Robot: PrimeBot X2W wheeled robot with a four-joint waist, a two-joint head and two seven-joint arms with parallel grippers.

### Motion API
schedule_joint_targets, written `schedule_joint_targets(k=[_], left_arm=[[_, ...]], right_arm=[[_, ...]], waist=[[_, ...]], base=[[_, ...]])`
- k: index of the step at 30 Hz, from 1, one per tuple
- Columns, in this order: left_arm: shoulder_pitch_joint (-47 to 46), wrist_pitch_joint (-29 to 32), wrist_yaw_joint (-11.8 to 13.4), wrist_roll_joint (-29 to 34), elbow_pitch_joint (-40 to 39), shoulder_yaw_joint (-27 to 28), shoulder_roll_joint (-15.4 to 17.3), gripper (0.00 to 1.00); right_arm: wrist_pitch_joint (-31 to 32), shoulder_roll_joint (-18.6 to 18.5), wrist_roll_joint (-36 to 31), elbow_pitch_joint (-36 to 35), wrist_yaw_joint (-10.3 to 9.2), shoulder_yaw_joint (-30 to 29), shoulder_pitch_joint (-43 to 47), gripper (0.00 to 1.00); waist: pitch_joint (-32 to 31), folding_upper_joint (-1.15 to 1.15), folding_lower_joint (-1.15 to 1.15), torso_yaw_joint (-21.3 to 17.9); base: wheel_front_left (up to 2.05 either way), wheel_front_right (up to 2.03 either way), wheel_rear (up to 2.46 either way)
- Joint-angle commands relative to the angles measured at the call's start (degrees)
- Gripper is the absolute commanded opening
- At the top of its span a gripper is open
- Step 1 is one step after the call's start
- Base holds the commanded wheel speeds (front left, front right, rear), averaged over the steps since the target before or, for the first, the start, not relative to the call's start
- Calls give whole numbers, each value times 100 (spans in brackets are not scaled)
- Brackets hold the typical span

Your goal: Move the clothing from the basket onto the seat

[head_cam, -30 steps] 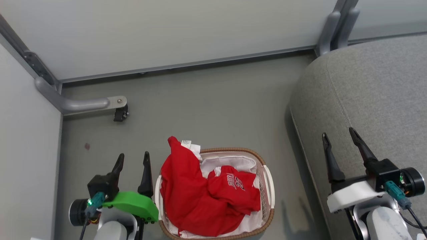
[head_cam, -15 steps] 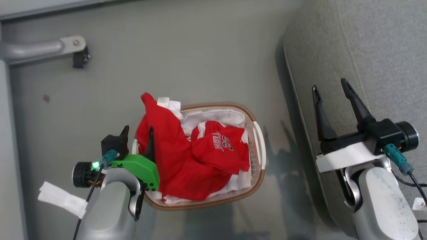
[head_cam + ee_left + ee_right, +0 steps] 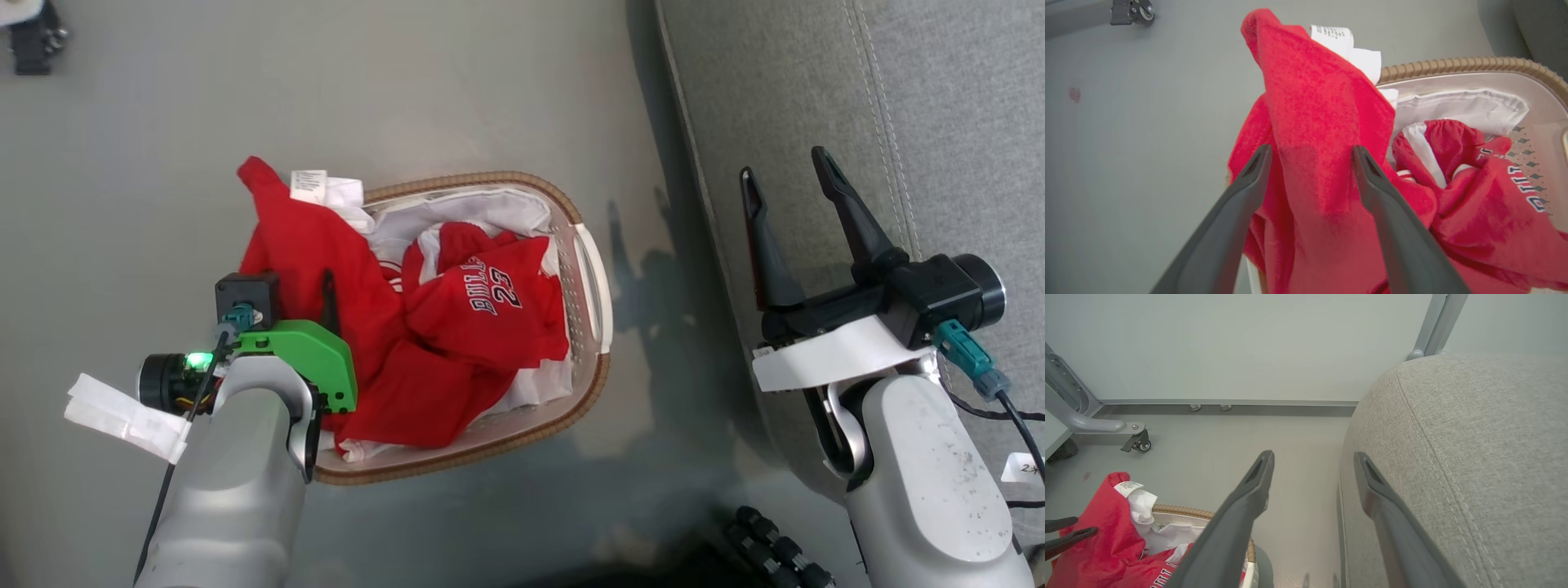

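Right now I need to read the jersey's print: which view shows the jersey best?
The head view: the jersey lies in the basket with lettering and number in sight. The left wrist view catches part of it, letters cut off; the right wrist view, a strip at the bottom.

"BULLS 23" in wht/blk on red jersey (image 3: 490,298); care tag (image 3: 309,184) txt too small to read.

Head looks down; wrists forward; basket (image 3: 465,175) shared.
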Motion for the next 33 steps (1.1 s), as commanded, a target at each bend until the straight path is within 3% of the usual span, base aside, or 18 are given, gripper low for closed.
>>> schedule_joint_targets(k=[1,9,10,11,12,13,14,24,33], left_arm=[[-141,-4,5,-9,86,15,71,100],[-262,29,-44,-55,670,-80,47,100],[-263,27,-55,-53,697,-100,40,87],[-264,23,-65,-55,719,-117,34,51],[-264,18,-79,-59,727,-131,28,34],[-254,11,-93,-64,735,-150,17,8],[-236,8,-114,-72,735,-168,7,0],[180,-7,-191,39,230,-392,-30,0],[716,-3,-246,219,-704,-480,17,0]], right_arm=[[-28,-15,54,-18,0,18,-92,100],[-28,-15,106,15,0,38,-122,100],[-28,-15,106,17,0,38,-125,100],[-28,-15,110,25,0,40,-128,100],[-28,-15,111,32,0,40,-128,100],[-28,-15,114,42,0,43,-121,100],[-28,-15,115,51,0,46,-109,100],[-28,-17,16,175,0,104,123,100],[-28,-18,-263,367,0,-35,537,100]], waist=[[292,0,-1,-261],[354,0,-1,-318],[349,0,-1,-317],[337,0,-1,-316],[323,0,-1,-312],[300,0,-1,-307],[275,0,-1,-301],[-215,0,-1,-180],[-1239,0,-1,87]], base=[[0,0,0],[0,0,0],[0,0,0],[0,0,0],[0,0,0],[0,0,0],[0,0,0],[0,0,0],[0,0,0]])
